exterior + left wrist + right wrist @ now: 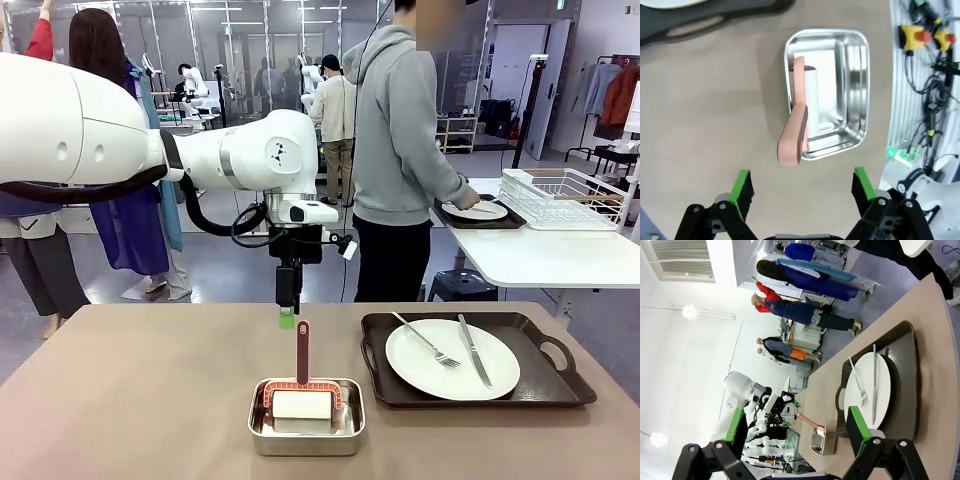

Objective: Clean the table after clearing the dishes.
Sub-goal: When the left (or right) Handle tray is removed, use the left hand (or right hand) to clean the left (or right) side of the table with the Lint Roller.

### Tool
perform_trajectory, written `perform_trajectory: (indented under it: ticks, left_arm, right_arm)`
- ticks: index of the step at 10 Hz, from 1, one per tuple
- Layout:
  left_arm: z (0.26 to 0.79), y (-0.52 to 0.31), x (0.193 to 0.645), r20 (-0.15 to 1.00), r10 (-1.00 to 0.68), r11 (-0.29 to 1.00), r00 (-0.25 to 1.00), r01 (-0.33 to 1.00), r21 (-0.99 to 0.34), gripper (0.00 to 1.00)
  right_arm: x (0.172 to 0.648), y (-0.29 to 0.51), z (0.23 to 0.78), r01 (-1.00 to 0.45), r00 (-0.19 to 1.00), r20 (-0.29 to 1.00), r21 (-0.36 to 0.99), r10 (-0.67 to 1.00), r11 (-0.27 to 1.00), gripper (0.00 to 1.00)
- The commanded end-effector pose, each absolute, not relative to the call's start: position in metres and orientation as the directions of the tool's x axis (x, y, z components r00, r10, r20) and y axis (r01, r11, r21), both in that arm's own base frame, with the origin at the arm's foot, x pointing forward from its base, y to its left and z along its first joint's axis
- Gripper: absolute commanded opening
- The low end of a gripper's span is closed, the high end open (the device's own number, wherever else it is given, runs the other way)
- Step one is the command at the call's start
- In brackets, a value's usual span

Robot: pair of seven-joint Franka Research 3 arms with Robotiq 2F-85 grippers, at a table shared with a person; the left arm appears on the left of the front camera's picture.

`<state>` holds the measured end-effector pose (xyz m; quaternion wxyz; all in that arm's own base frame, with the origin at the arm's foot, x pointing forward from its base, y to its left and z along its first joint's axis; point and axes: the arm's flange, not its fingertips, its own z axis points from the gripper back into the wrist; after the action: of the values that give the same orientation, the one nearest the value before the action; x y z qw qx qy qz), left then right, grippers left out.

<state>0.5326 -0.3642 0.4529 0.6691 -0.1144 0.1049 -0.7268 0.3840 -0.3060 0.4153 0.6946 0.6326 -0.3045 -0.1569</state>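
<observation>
Two dishes show in the front view. One plate point(420, 365), carrying one fork point(428, 342) and one knife point(474, 352), lies on a dark tray point(375, 350) at lower right on the brown surface point(150, 400). A second plate point(460, 211) sits on a second tray point(512, 218) on the white table point(540, 255) at right, with a person's hand point(468, 195) at its rim. At lower centre, one steel pan point(305, 440) holds one roller point(303, 352). The left claw point(287, 318) hangs spread above its handle, empty. The right claw point(797, 422) gapes, empty.
</observation>
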Motion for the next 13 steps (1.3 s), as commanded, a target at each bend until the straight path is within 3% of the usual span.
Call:
perform_trajectory:
  ticks: [1,8,9,10,11,12,13]
  left_arm:
    - [0.441,-0.365,0.525,0.065,-0.998,-0.047,-0.027,0.946,-0.322,1.0]
    - [0.401,-0.383,0.513,0.058,-0.996,0.052,0.073,0.951,-0.305,1.0]
    - [0.401,-0.381,0.511,0.05,-0.997,0.049,0.067,0.953,-0.3,0.77]
    - [0.403,-0.381,0.508,0.041,-0.997,0.053,0.068,0.956,-0.288,0.76]
    - [0.403,-0.381,0.507,0.033,-0.997,0.051,0.063,0.957,-0.284,0.49]
    - [0.403,-0.38,0.504,0.006,-0.999,0.046,0.049,0.961,-0.274,0.49]
    - [0.402,-0.378,0.506,0.007,-0.999,0.048,0.052,0.958,-0.283,0.24]
  right_arm:
    - [0.379,-0.302,0.418,-0.168,0.769,0.226,0.974,-0.597,0.153,1.0]
    - [0.379,-0.302,0.418,-0.168,0.769,0.226,0.974,-0.597,0.153,1.0]
    - [0.379,-0.302,0.418,-0.168,0.769,0.226,0.974,-0.597,0.153,1.0]
    - [0.379,-0.302,0.418,-0.168,0.769,0.226,0.974,-0.597,0.153,1.0]
    - [0.379,-0.302,0.418,-0.168,0.769,0.226,0.974,-0.597,0.153,1.0]
    - [0.379,-0.302,0.418,-0.168,0.769,0.226,0.974,-0.597,0.153,1.0]
    - [0.379,-0.302,0.418,-0.168,0.769,0.226,0.974,-0.597,0.153,1.0]
